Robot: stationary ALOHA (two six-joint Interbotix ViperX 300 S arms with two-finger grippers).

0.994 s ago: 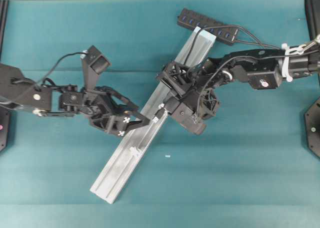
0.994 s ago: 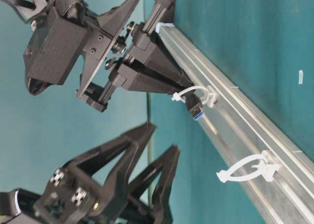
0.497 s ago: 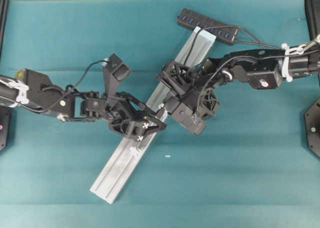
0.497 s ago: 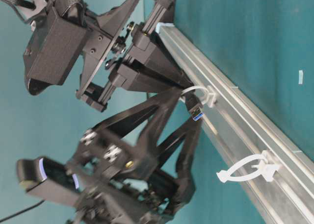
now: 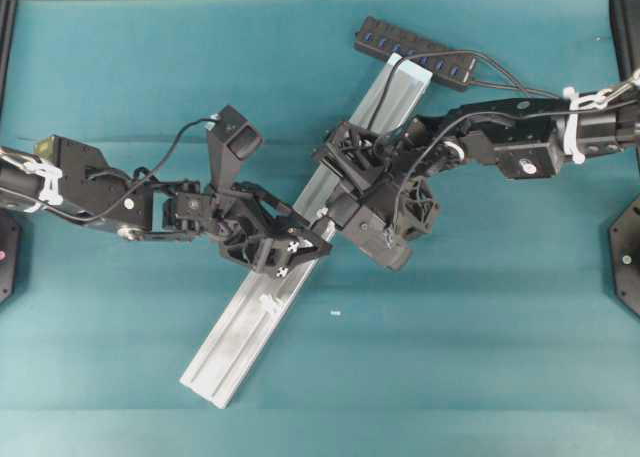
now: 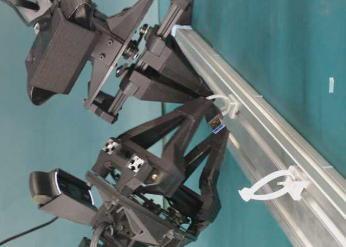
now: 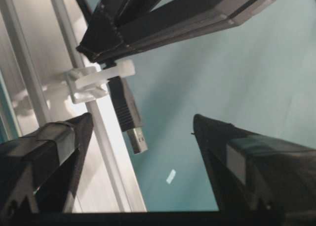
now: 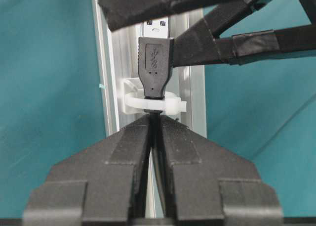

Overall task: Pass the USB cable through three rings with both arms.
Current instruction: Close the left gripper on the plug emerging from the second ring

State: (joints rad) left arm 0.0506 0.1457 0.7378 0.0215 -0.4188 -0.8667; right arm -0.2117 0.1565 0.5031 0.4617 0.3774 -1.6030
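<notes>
The USB cable's plug [image 8: 155, 63] lies along the rail [image 5: 250, 317], poking through one ring [image 8: 148, 103]. The right tool [image 8: 154, 137] pinches its cord; the left tool [image 7: 140, 137] gapes around the plug.

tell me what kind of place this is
Likely a robotics lab bench: two black arms, the left end effector and right end effector, work over a teal mat around an aluminium rail with clip rings.

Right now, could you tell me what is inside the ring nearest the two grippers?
The USB cable passes through that ring, plug already out the far side. The cord behind it is mostly hidden between the right gripper's shut fingers.
</notes>
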